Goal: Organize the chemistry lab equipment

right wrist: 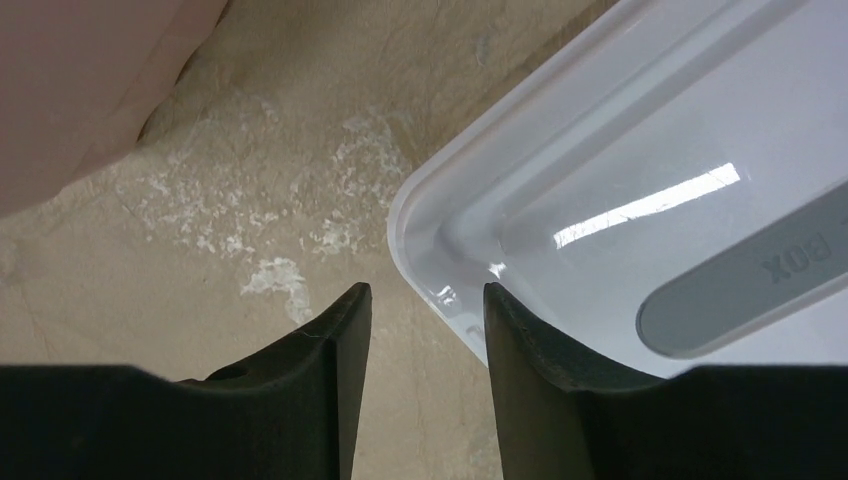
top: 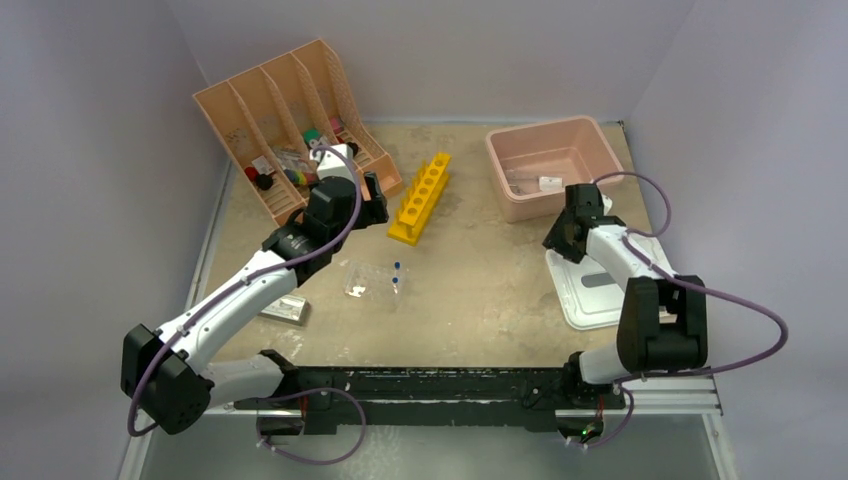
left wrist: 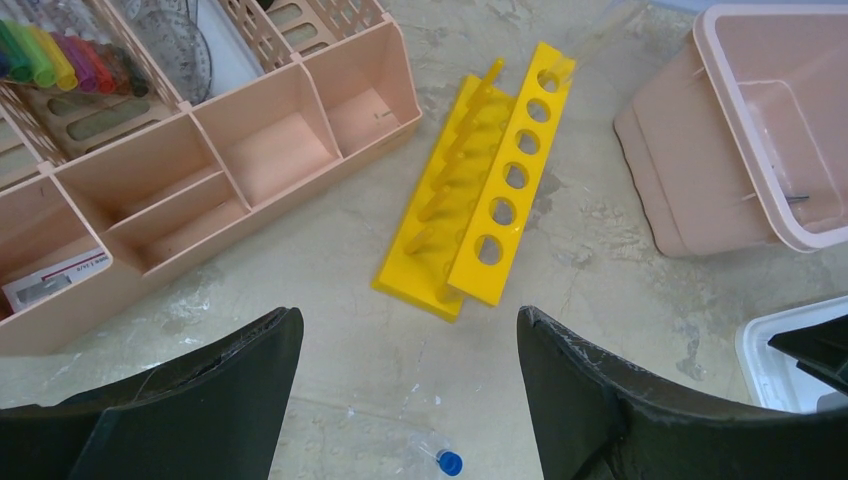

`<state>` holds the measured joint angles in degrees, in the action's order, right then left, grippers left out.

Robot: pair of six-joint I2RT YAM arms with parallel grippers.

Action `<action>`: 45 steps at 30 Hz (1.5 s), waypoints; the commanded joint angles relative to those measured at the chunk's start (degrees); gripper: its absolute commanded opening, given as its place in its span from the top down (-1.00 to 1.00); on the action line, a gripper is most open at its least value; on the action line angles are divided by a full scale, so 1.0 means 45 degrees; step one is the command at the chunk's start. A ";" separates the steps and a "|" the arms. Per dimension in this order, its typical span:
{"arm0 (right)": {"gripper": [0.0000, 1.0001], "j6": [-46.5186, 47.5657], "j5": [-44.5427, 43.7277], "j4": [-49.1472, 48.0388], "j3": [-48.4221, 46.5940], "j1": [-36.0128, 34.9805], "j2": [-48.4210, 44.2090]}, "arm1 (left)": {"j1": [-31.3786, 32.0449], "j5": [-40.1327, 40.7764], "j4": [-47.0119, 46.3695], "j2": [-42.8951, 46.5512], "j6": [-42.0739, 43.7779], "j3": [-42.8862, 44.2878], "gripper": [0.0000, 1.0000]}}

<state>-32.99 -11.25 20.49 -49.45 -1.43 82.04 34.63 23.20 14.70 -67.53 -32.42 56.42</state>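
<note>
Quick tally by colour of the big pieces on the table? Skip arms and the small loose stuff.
Peach/pink: 2, the slotted organizer and the tub
Yellow: 1, the tube rack
White: 1, the lid
Total: 4

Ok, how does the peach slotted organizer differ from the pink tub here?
The peach organizer is split by dividers into slots; the pink tub is one undivided basin. The organizer stands at the table's far left, turned at an angle; the tub sits far right, roughly square to the edge. The organizer holds a cluster of colourful items; the tub only a few small pieces. Both are open-topped, pale pink-orange plastic.
</note>
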 commanded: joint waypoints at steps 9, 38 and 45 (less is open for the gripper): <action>0.23 0.0310 -0.0484 -0.1766 0.0384 0.0042 0.1260 | 0.0033 0.0166 -0.0532 -0.0187 -0.0100 0.0249 -0.56; 0.89 -0.2764 0.2055 -0.0603 0.1006 -0.0248 -0.3189 | 0.0486 -0.5454 -0.3321 -0.0575 -0.0918 -0.0412 -0.48; 0.90 -0.3900 0.2479 0.0369 0.0993 -0.0248 -0.5240 | 0.1784 -0.6221 -0.5274 -0.1891 -0.1737 -0.0282 -0.59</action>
<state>-45.41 -1.83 19.20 -44.64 -2.24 63.20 39.29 -0.69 -0.27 -72.95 -37.06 54.61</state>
